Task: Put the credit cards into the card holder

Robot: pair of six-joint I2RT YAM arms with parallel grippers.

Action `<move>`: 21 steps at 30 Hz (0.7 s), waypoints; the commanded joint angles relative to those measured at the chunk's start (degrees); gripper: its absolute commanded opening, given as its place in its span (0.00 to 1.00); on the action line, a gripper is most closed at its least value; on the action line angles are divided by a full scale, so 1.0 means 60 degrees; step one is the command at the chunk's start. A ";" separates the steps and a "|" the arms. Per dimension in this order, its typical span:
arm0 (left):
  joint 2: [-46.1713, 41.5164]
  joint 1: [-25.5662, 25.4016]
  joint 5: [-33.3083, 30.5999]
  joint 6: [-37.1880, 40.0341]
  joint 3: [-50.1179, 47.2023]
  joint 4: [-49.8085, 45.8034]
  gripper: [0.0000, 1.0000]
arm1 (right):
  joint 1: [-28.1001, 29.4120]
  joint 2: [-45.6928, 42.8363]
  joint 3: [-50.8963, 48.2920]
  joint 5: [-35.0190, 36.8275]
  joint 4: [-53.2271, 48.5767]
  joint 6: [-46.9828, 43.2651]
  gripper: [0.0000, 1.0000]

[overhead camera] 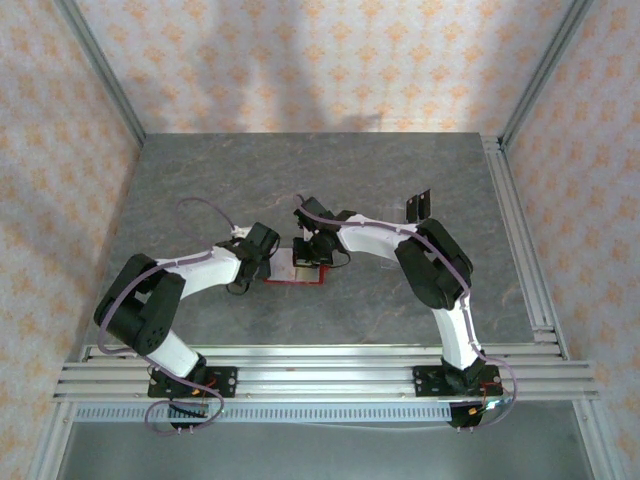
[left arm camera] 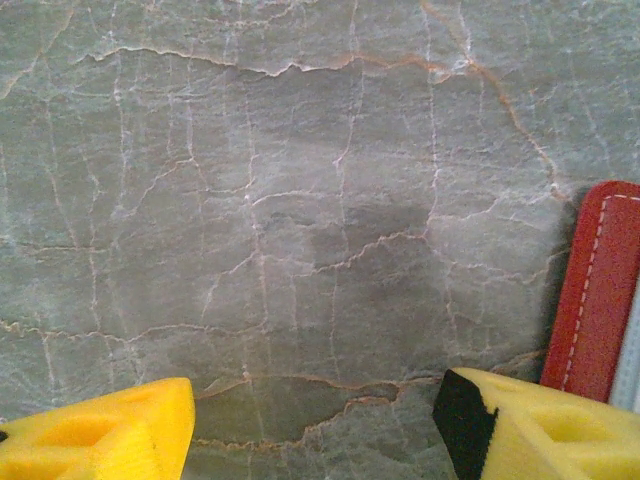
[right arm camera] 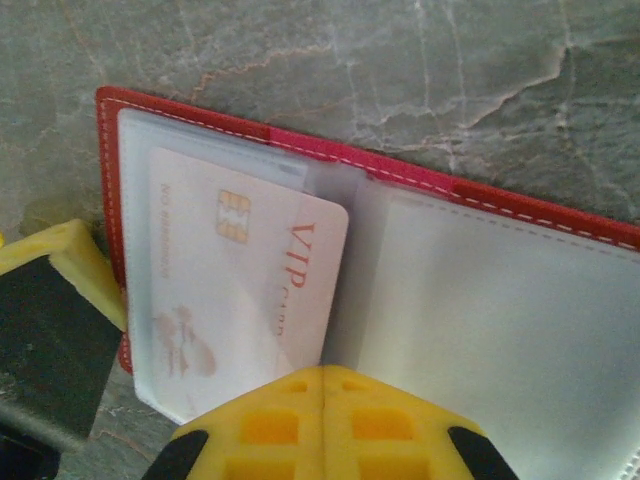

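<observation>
Table (overhead camera: 300,180) bears open card holder (right arm camera: 480,300), card (right arm camera: 250,270) inside

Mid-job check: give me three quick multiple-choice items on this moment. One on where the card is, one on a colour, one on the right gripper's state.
1. Where is the card?
A) on the bare table, away from everything
B) pinched between the left gripper's fingers
C) in the open card holder, under its clear sleeve

2. What colour is the "VIP" lettering on the card?
A) red
B) blue
C) green

3. How does the right gripper stand?
A) wide open
B) shut, with its fingers together
C) clamped around the card holder's red edge

Answers:
1. C, because the right wrist view shows the card lying on the pale lining beneath the clear plastic.
2. A, because the letters read red against the pale card face.
3. B, because the two yellow fingers meet along a single seam with no gap.
</observation>
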 commanded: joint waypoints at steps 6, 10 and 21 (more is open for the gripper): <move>0.0497 0.0036 0.0115 -0.0173 -0.0061 -0.0059 0.69 | 0.0071 0.0329 0.0056 0.0050 -0.0106 0.0003 0.00; 0.0513 0.0023 0.0167 -0.0191 -0.0065 -0.0024 0.69 | 0.0071 0.0375 0.0192 -0.0166 0.0027 0.0083 0.00; 0.0602 0.0000 0.0276 -0.0228 -0.0144 0.0055 0.69 | 0.0085 0.0520 0.0345 -0.0670 0.0538 0.0448 0.00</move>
